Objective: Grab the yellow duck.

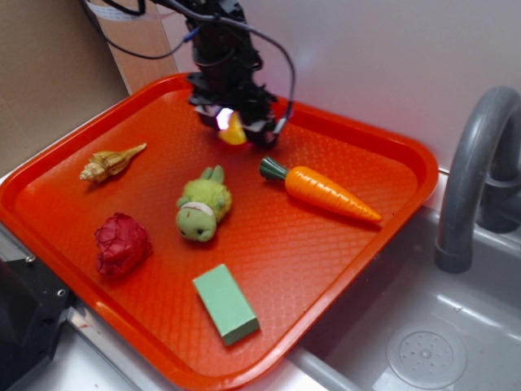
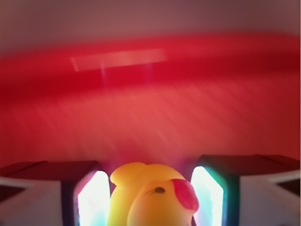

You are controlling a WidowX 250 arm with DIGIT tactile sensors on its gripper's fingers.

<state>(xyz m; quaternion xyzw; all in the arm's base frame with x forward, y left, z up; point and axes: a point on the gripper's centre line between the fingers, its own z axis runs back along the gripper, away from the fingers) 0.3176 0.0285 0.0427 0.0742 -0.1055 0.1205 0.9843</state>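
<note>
The yellow duck [image 1: 233, 130] is a tiny yellow toy with a red-orange beak, at the back of the orange tray [image 1: 350, 269]. My gripper [image 1: 236, 132] stands over it with a finger on each side. In the wrist view the duck [image 2: 141, 197] fills the gap between the two lit pads [image 2: 94, 200], touching both, with its beak turned to the right. The gripper [image 2: 150, 203] is closing on the duck. I cannot tell whether the duck rests on the tray or hangs just above it. The background in the wrist view is blurred.
On the tray lie a plastic carrot [image 1: 330, 191], a fuzzy yellow-green plush [image 1: 202, 208], a tan seashell [image 1: 110, 161], a crumpled red ball [image 1: 122, 243] and a green block [image 1: 226, 303]. A grey faucet [image 1: 476, 179] and sink [image 1: 423, 350] are to the right. A wall stands behind.
</note>
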